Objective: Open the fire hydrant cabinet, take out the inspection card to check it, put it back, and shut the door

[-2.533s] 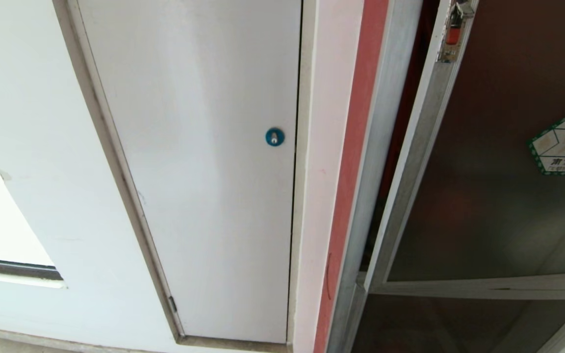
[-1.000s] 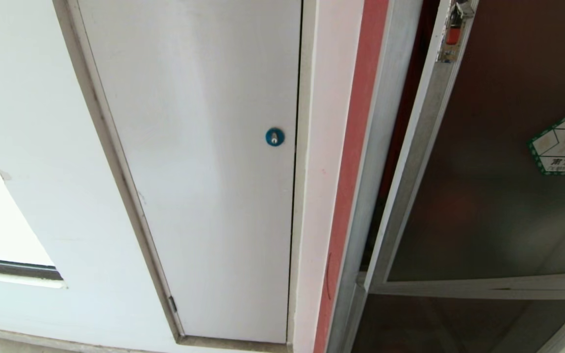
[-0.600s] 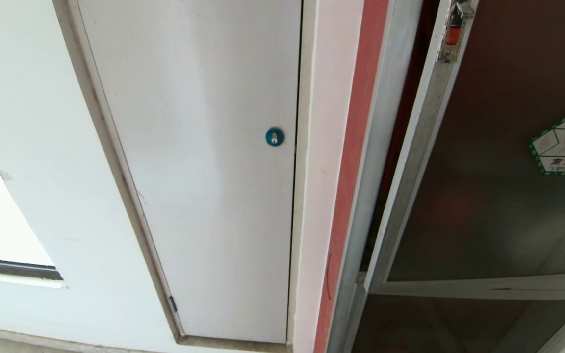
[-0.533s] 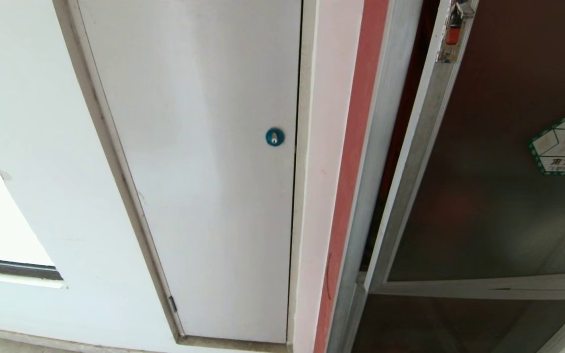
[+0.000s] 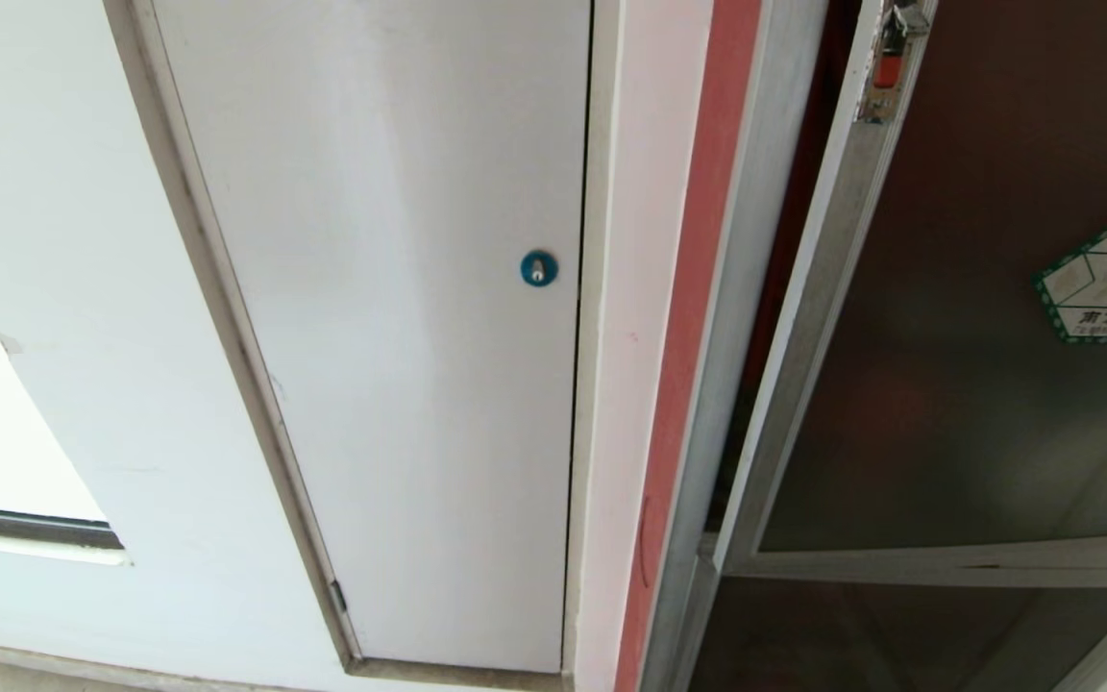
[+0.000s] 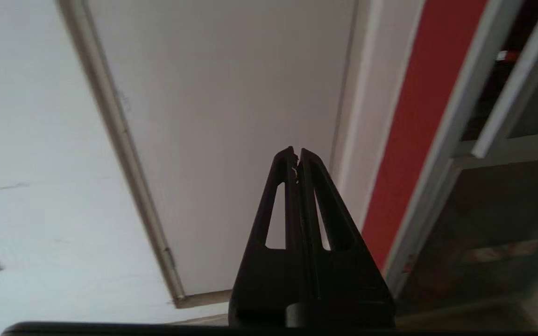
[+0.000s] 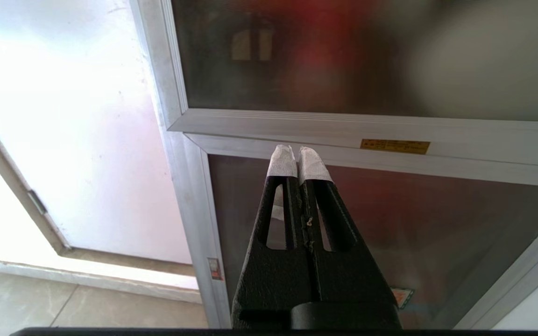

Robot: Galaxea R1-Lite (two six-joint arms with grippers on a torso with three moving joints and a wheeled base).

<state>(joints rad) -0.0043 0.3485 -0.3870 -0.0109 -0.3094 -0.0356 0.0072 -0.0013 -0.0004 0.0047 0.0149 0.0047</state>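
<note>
The fire hydrant cabinet fills the right of the head view with its silver frame. Its door, dark glass with a green-bordered sticker and a red latch, stands slightly ajar, with a dark gap along the latch edge. The inspection card is out of view. My left gripper is shut and empty, low in front of the white panel, left of the cabinet frame. My right gripper, its tips wrapped in white tape, is shut and empty before the lower dark glass panel, just below the door.
A white panel door with a blue round lock sits left of the cabinet, beside a red strip. A silver rail with a yellow label divides the two glass panes. Tiled floor lies below.
A small dark shape has come into the bottom left corner of the head view. The cabinet and its door stand as before.
</note>
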